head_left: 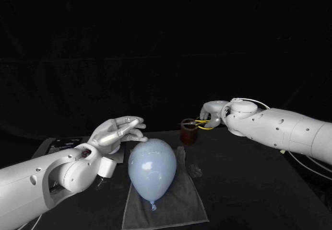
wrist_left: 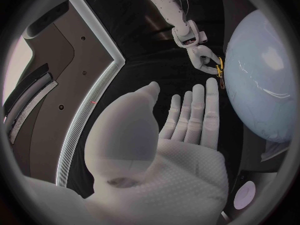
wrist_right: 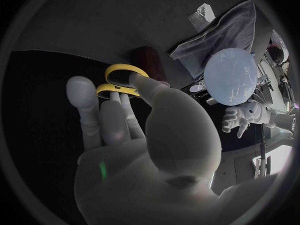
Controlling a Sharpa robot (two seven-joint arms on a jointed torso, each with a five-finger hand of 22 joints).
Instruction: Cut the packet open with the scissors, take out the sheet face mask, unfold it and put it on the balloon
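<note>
Pale blue balloon, inflated, lying lengthwise on grey cloth, knot toward near table edge. Yellow-handled scissors at mouth of dark brown cup, behind balloon, handles gripped by right hand.

The balloon lies on a cloth; behind it, rightward, the right hand holds scissors level over a cup.

Smooth, rounded white shells covered the left arm and right arm, dotted with small dark screw holes. Pale silver many-fingered left hand and right hand. A thin white cable looped above the right wrist.
</note>
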